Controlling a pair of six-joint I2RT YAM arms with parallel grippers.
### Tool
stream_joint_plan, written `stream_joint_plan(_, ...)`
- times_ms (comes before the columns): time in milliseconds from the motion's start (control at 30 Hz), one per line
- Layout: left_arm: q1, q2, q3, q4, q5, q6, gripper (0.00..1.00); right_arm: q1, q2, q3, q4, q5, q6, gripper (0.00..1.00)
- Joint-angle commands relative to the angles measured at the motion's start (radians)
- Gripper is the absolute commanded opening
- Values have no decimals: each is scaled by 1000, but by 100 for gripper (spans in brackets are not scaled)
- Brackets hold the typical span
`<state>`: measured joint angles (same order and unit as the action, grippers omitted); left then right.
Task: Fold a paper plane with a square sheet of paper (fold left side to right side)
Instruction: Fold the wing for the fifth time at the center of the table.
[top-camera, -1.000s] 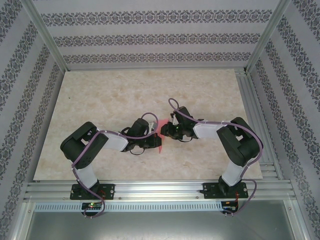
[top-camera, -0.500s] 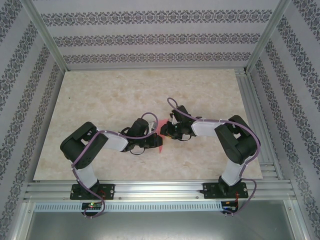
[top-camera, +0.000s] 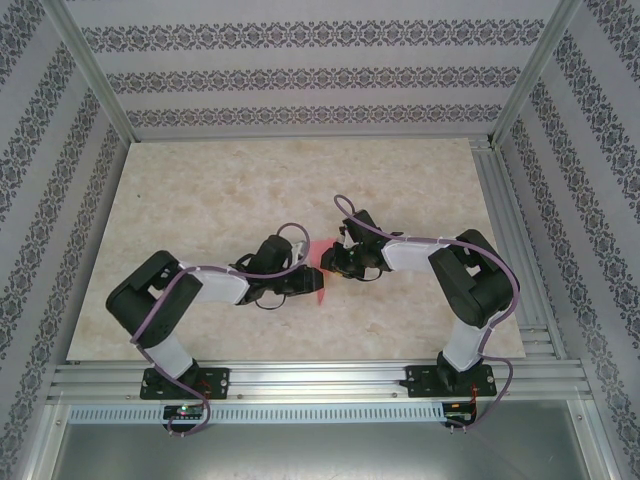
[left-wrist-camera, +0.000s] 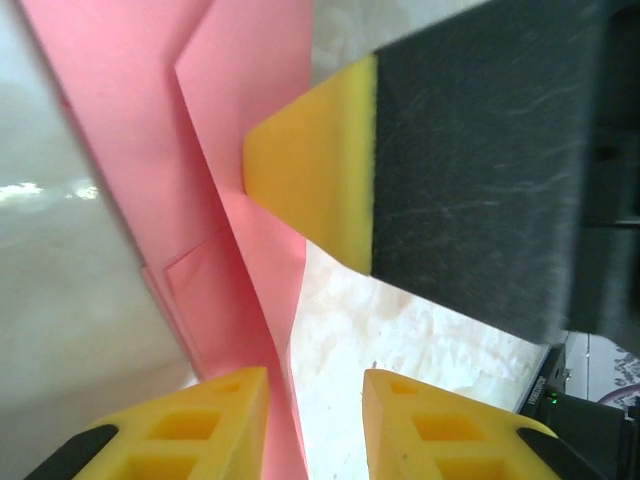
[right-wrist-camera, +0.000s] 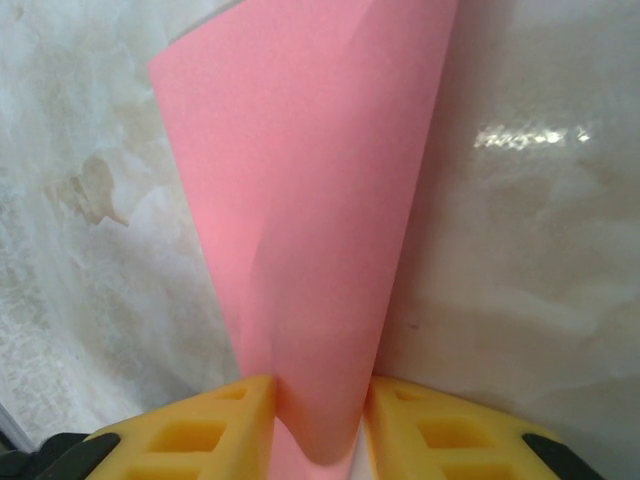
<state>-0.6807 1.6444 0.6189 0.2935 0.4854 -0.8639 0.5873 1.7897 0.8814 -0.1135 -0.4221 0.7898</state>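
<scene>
We see a marbled beige table (top-camera: 200, 190), patterned walls (top-camera: 300, 80) around. Mid-table, the square sheet of paper (right-wrist-camera: 310, 200) stands curled, pinched by the right gripper (right-wrist-camera: 320, 425); the left gripper (left-wrist-camera: 315, 425) gapes slightly around its edge. From above, both grippers hide most of it.

Top external: high behind near edge, looked down over whole surface (top-camera: 200, 190). Wrist views: very close, both faced pink sheet (right-wrist-camera: 310, 200).

Left gripper (top-camera: 308, 288) eased leftward — its elbow (top-camera: 140, 300) swung outward.
</scene>
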Motion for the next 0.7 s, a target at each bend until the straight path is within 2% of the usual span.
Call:
stream_joint_plan(0,55,-99,-19,-67,-3,40,31,9,34,-2,-23,43,-19,31)
stream_joint_plan(167,137,-133,21,-138,56,69,26,9,27,-5,-21,43,-21,31)
stream_joint_plan(333,167,-31,98,-141,103,61,23,9,19,-9,-18,43,-23,31)
stream_joint_plan(667,173,185,208,-81,185,-8,16,10,19,-9,-14,39,-25,32)
